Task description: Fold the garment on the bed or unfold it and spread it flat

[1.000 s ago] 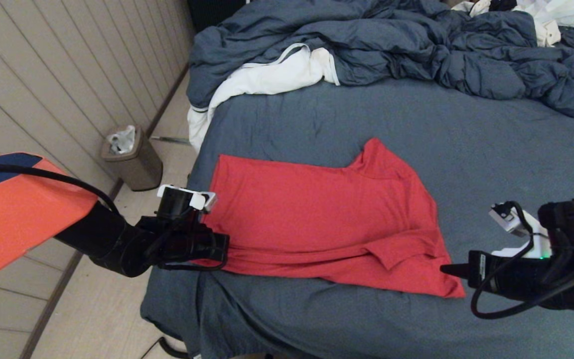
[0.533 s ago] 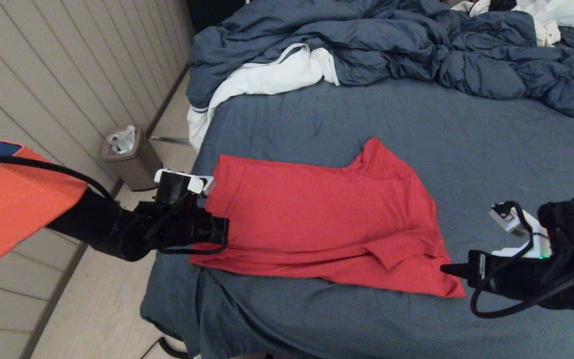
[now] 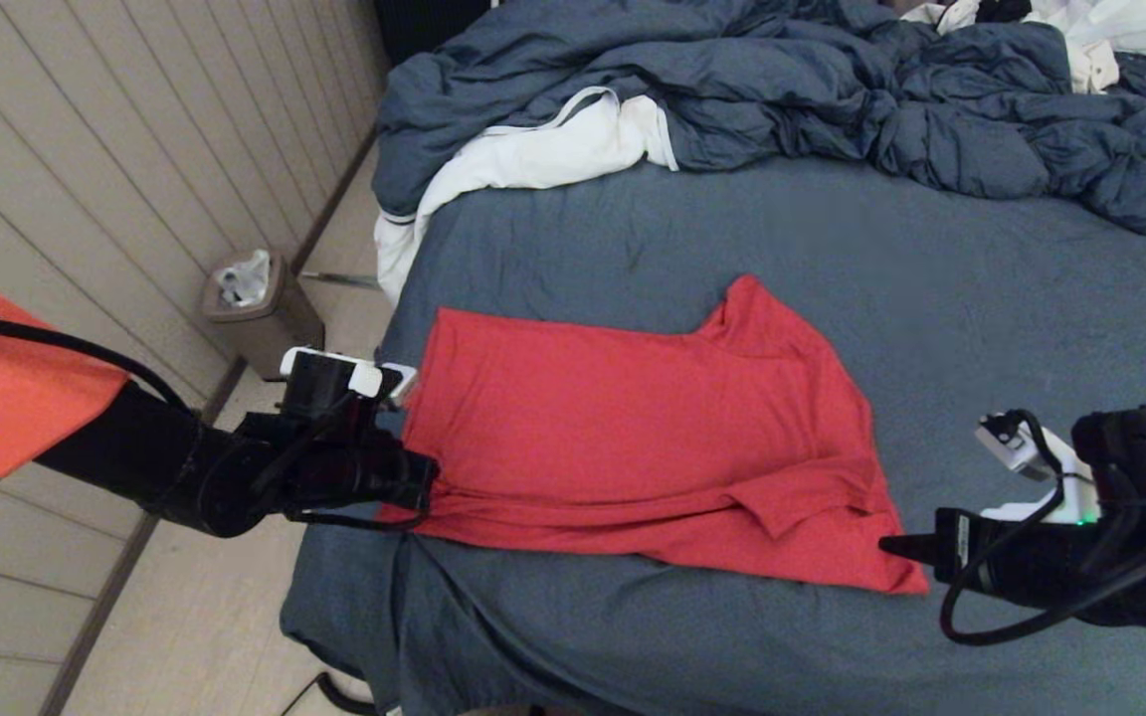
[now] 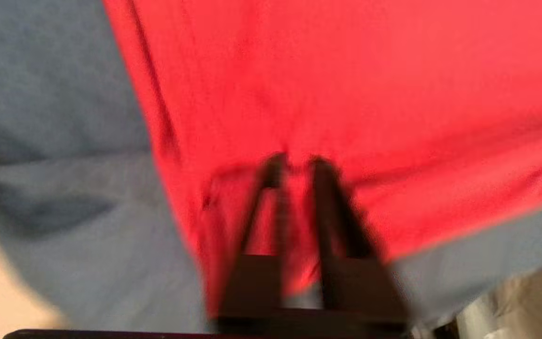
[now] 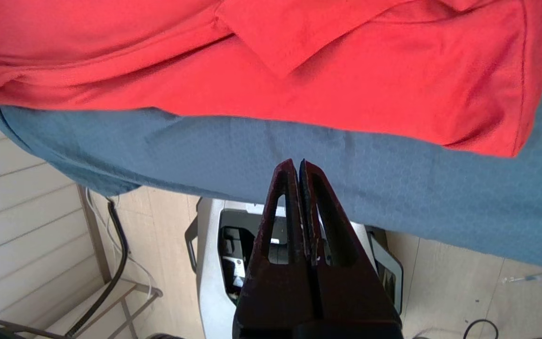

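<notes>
The garment (image 3: 633,438) lies lengthwise across the bed (image 3: 931,288), collar rightward; left gripper (image 4: 294,165) fingers are parted at its hem; right gripper (image 5: 298,165) fingers are together.

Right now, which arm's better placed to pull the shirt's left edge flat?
Left. The left gripper is over the red T-shirt at that edge. The right gripper is shut, off the fabric, over the bed.

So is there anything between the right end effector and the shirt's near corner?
Nothing visible. Only bare bed sheet separates the right end effector, fingers shut, from the garment. Its corner lies flat and uncovered.
</notes>
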